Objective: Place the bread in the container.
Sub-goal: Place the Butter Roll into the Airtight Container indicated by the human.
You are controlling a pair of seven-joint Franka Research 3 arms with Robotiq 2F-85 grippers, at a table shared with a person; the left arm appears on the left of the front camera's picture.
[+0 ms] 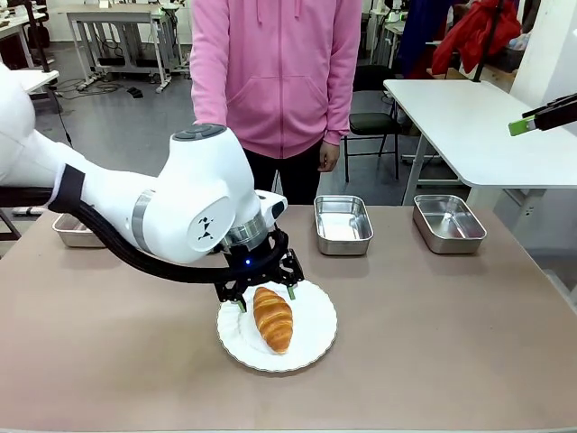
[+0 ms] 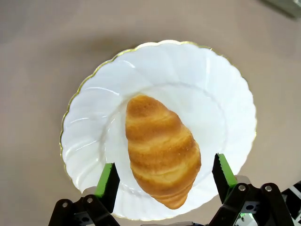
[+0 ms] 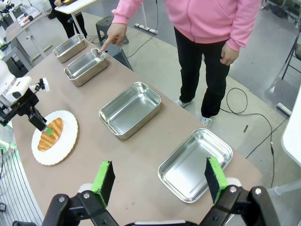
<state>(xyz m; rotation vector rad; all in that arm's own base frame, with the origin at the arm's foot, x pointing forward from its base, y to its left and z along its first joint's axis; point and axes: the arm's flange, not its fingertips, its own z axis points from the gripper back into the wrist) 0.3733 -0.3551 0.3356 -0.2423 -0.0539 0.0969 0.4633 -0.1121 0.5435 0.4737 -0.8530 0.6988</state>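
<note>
Bread (image 1: 273,317) lies on a round white plate (image 1: 311,347) near the front middle of the brown counter (image 1: 451,343), so nothing has been placed yet: pickup, carry and release all remain. In the front view, the left gripper (image 1: 267,299) hangs over the far end of the croissant, its jaws spread to either side. Two steel pans sit beyond the plate, one just behind it (image 1: 343,225) and another to the right (image 1: 448,223); part of a third shows behind the arm at the left edge. A person in a pink top stands at the far side.

Left wrist view: green fingertips (image 2: 109,179) stand wide apart, straddling the croissant's lower half without touching it; the jaws are open and hold nothing.

Right wrist view: the right gripper (image 3: 159,179) hovers high, jaws open and empty, above four pans in a row. The person's hand (image 3: 114,35) points at the second-farthest pan (image 3: 85,66), likely the intended container.
</note>
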